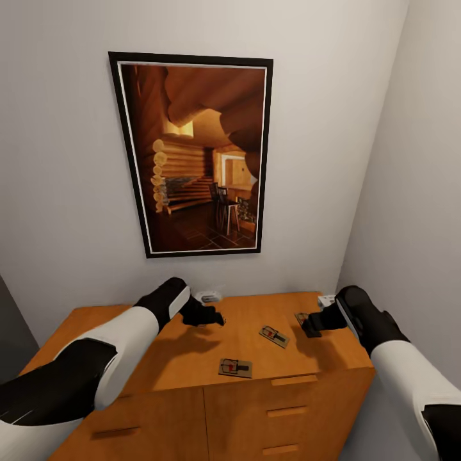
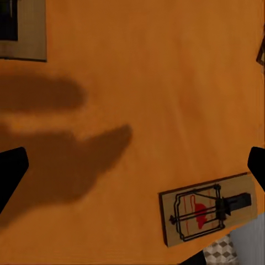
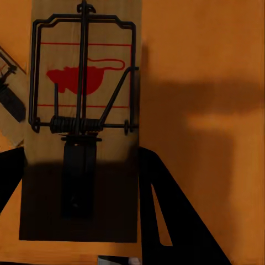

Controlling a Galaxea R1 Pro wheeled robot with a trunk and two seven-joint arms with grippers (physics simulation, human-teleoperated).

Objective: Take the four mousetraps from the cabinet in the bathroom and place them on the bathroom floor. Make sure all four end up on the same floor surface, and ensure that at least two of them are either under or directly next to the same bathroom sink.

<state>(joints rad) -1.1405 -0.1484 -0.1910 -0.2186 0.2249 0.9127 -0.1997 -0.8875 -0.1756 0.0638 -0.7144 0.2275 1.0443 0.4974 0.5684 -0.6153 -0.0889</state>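
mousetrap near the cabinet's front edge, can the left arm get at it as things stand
Probably yes: that mousetrap lies flat on the open cabinet top, nothing on it or in between, and the left gripper hovers close behind it.

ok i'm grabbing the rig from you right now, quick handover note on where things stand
Left pincer: open, empty, hovering over the back of the cabinet top.
Right pincer: closed on the rightmost mousetrap, fingers against both its sides.
Mousetraps: four visible on the cabinet top, the one in the right pincer, a middle mousetrap and a front mousetrap near the front edge. The fourth is under the left pincer.
Done: nothing on the floor as far as I can see.
Left: grasp the other traps, carry all four to the bathroom floor, at least two by the sink.
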